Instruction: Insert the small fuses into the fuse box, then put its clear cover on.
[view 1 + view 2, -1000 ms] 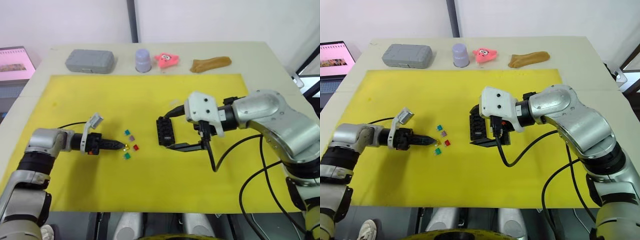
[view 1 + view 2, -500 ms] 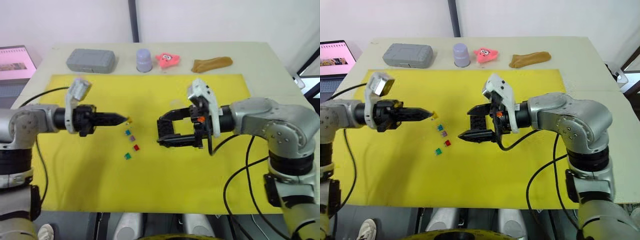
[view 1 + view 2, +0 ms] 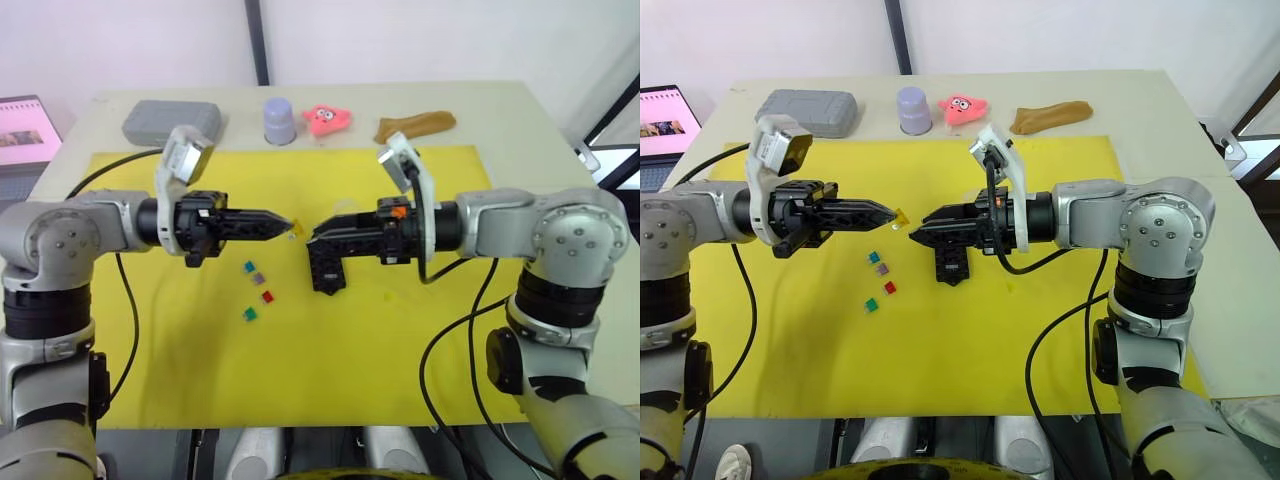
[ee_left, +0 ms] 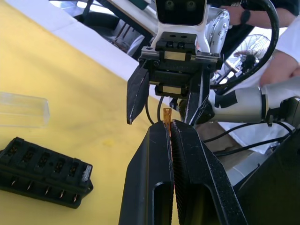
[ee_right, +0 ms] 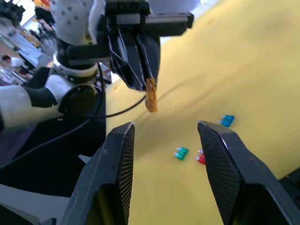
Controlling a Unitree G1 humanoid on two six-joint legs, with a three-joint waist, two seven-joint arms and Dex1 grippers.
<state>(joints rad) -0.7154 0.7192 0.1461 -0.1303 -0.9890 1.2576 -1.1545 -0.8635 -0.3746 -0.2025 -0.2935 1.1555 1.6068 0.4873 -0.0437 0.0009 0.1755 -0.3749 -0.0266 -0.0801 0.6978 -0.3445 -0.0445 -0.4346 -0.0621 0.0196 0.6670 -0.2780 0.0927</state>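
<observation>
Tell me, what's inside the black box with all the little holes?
The fuse box looks unfilled: its slots appear open and dark, with metal pins along one side. How deep they go is hidden.

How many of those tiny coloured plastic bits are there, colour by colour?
amber fuse: 1, pinched in the left gripper
teal fuse: 1, on the yellow mat
grey fuse: 1, on the mat
red fuse: 1, on the mat
green fuse: 1, on the mat
Total: 5
</observation>
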